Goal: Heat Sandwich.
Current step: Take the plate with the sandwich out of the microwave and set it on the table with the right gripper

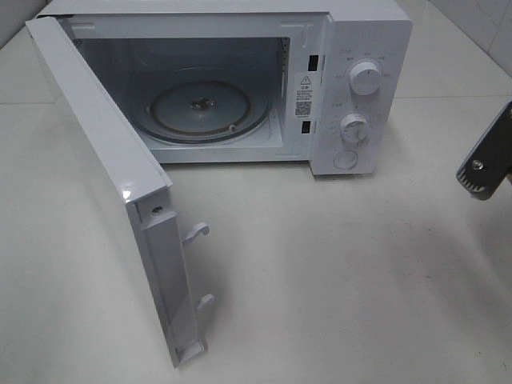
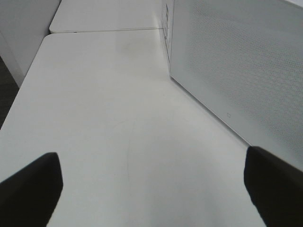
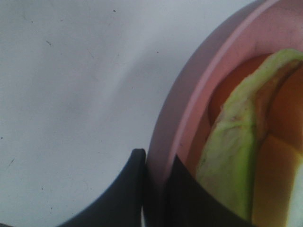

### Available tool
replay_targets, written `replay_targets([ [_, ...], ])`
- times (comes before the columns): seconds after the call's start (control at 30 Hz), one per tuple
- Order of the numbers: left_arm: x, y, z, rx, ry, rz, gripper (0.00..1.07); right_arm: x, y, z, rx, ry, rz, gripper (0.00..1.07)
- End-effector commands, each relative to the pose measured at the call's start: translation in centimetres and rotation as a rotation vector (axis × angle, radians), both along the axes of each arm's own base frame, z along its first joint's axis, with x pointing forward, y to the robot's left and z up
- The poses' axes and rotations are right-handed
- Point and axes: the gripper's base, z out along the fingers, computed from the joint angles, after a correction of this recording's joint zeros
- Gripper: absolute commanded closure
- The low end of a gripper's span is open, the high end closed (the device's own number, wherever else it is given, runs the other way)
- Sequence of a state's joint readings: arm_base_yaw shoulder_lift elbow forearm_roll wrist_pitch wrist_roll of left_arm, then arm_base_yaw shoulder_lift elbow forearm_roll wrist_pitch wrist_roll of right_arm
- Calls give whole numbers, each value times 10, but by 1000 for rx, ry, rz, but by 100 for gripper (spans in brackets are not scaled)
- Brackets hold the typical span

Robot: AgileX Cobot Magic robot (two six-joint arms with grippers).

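The sandwich (image 3: 236, 156) shows only in the right wrist view, with a yellow-green layer over orange-red filling. It lies on a round pink plate (image 3: 189, 104). My right gripper (image 3: 158, 172) is shut on the plate's rim, one dark finger outside it and one inside. In the exterior high view only part of that gripper (image 1: 482, 170) shows at the right edge, and plate and sandwich are out of frame. My left gripper (image 2: 151, 187) is open and empty, low over the table beside the microwave door (image 2: 246, 71).
The white microwave (image 1: 360, 48) stands at the back with its door (image 1: 104, 168) swung wide open toward the front left. Its glass turntable (image 1: 200, 108) is bare. The white table (image 1: 336, 280) spreads in front.
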State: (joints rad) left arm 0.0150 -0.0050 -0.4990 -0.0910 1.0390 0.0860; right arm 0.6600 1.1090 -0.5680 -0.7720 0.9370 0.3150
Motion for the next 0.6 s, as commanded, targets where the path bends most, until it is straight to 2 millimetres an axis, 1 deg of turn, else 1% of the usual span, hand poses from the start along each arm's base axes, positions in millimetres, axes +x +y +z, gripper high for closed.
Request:
replay_targets([
  [0.03, -4, 0, -1, 0, -26, 0, 9, 11, 3, -8, -37, -28, -54, 107],
  [0.1, -4, 0, -1, 0, -26, 0, 9, 12, 5, -10, -36, -29, -64, 107],
  [0.17, -4, 0, -1, 0, -26, 0, 9, 19, 10, -17, -18, -36, -119, 107],
  [0.27, -4, 0, -1, 0, -26, 0, 9, 25, 14, -20, -23, -33, -140, 107],
  [0.3, -4, 0, -1, 0, -26, 0, 9, 32, 19, -21, -29, -38, -147, 107],
  [0.37, -4, 0, -1, 0, -26, 0, 9, 40, 21, -22, -25, -42, -168, 107],
  [0.4, -4, 0, -1, 0, -26, 0, 9, 40, 21, -22, -25, -42, -168, 107],
  [0.43, -4, 0, -1, 0, -26, 0, 9, 47, 20, -24, -25, -39, -196, 107],
  [0.5, -4, 0, -1, 0, -26, 0, 9, 53, 19, -26, -26, -34, -215, 107],
  [0.53, -4, 0, -1, 0, -26, 0, 9, 53, 19, -26, -26, -34, -215, 107],
  [0.6, -4, 0, -1, 0, -26, 0, 9, 62, 15, -29, -17, -28, -243, 107],
])
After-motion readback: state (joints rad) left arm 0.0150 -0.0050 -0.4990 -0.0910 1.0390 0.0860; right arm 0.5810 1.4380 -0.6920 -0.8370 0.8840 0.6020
